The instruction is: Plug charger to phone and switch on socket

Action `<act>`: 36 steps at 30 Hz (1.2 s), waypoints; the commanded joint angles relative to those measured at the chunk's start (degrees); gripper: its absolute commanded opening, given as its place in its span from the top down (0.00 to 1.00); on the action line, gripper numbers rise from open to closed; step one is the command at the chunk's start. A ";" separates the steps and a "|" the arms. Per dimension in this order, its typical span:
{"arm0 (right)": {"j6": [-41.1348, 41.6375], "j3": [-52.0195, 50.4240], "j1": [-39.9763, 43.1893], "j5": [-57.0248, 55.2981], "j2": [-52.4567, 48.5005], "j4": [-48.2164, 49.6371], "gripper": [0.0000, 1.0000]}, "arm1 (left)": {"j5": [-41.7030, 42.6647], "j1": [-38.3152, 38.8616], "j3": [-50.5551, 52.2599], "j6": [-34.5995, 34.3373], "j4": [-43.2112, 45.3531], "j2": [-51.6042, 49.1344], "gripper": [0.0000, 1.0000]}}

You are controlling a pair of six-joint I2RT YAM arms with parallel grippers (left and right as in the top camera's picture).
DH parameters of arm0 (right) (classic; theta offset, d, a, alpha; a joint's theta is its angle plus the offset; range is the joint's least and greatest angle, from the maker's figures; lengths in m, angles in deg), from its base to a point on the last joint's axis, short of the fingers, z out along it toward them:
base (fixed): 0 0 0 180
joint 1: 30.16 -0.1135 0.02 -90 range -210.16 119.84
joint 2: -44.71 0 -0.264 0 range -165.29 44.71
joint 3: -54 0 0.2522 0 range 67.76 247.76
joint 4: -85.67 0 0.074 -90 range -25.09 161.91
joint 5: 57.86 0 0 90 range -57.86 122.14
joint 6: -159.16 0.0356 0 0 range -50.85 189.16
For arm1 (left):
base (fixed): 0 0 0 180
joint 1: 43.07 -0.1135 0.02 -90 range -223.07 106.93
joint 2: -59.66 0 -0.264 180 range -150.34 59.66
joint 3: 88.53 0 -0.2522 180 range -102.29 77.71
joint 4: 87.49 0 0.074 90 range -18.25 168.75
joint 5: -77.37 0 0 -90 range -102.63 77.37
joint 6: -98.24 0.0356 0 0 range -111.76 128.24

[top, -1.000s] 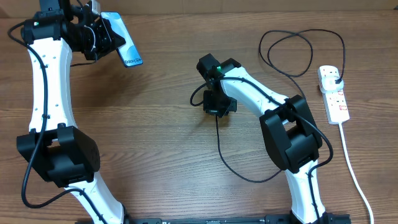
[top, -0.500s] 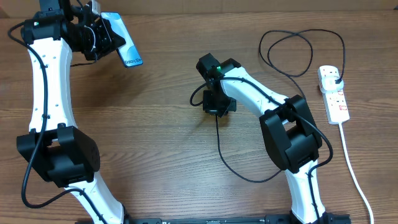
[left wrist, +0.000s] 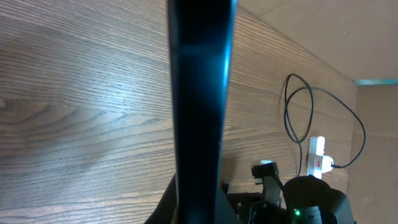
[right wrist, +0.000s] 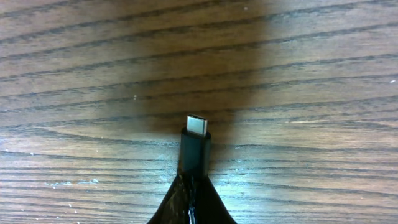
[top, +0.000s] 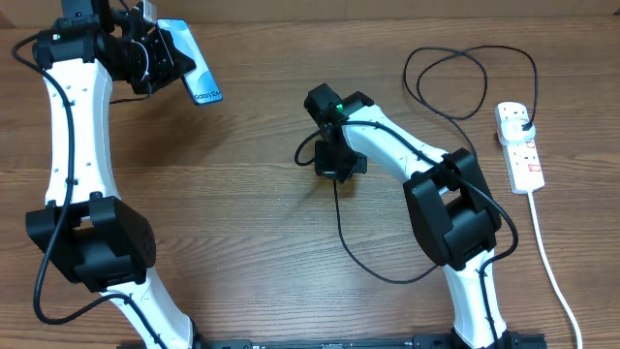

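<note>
The phone (top: 192,70), light blue with dark text at its lower edge, is held up at the far left by my left gripper (top: 155,56), shut on it. In the left wrist view the phone (left wrist: 198,93) shows edge-on as a dark bar rising from the jaws. My right gripper (top: 331,172) at the table's middle is shut on the charger's connector end (right wrist: 196,146); its silver tip pokes out above the closed fingers, close over the wood. The charger cable (top: 341,228) loops round to its black plug (top: 524,122) in the white socket (top: 520,147) at the right.
The socket's thick white cord (top: 548,262) runs down the right side toward the front edge. Loose coils of the black cable (top: 455,78) lie at the back right. Both arm bases (top: 92,242) stand near the front of the wooden table.
My right gripper's jaws closed a little tighter on the connector and it shifted very slightly. The left arm and phone have not moved.
</note>
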 commanded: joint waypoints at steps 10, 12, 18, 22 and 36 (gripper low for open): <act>-13.46 4.85 1.57 15.91 4.42 2.34 0.96 | 26.95 0.09 -0.57 14.67 5.29 0.24 0.96; -17.29 4.85 1.68 22.56 9.62 4.24 0.96 | 34.56 0.09 -0.57 17.03 6.78 0.24 0.96; -21.55 4.85 1.62 28.22 20.06 4.57 0.96 | 47.43 0.09 -0.57 18.29 11.15 0.24 0.96; -22.67 4.85 1.38 31.91 24.98 4.63 0.96 | 55.91 0.17 -0.59 17.18 13.94 0.24 0.96; -22.14 4.85 -4.90 26.60 28.35 5.73 0.96 | 55.82 4.70 -0.59 17.66 13.86 0.22 0.96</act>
